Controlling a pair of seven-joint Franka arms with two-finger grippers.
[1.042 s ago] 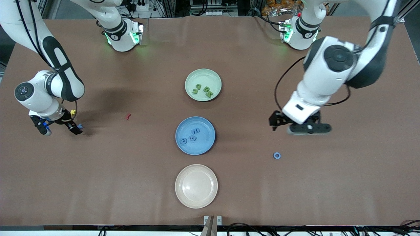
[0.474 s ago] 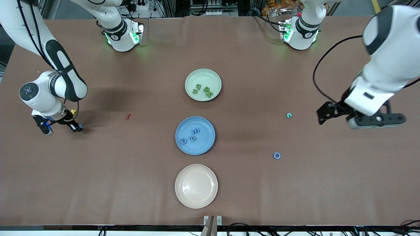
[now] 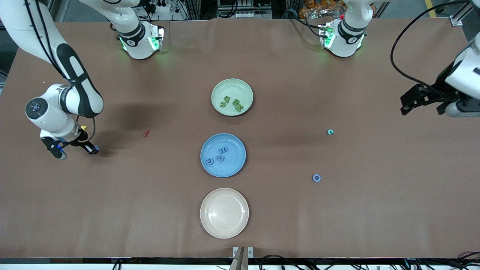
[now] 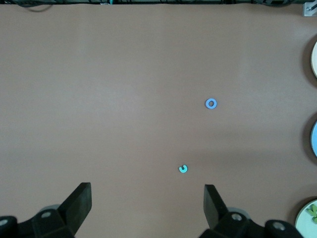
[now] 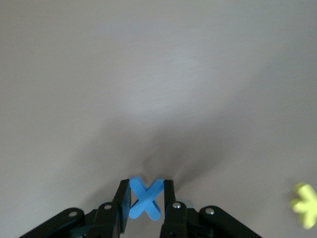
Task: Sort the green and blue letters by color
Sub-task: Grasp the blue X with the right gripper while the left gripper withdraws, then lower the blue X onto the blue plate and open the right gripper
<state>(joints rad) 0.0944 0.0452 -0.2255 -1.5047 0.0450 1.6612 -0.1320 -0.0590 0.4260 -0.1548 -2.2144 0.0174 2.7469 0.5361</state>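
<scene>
With the right tool (image 5: 144, 201) pinching a blue X (image 5: 145, 200) low over the tabletop (image 3: 150, 210), the pick seems made. Next it must lift and carry to the blue plate (image 3: 236, 167), at three o'clock from it. The left tool (image 4: 146, 198) waits, spread.

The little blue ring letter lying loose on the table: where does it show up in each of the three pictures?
Front view: the blue ring letter lies on bare table toward the left arm's end, nearer the camera than the teal letter.
Left wrist view: the ring shows near the middle, the teal letter close by.
Right wrist view: not in it.
Shared landmark: the teal letter.
</scene>
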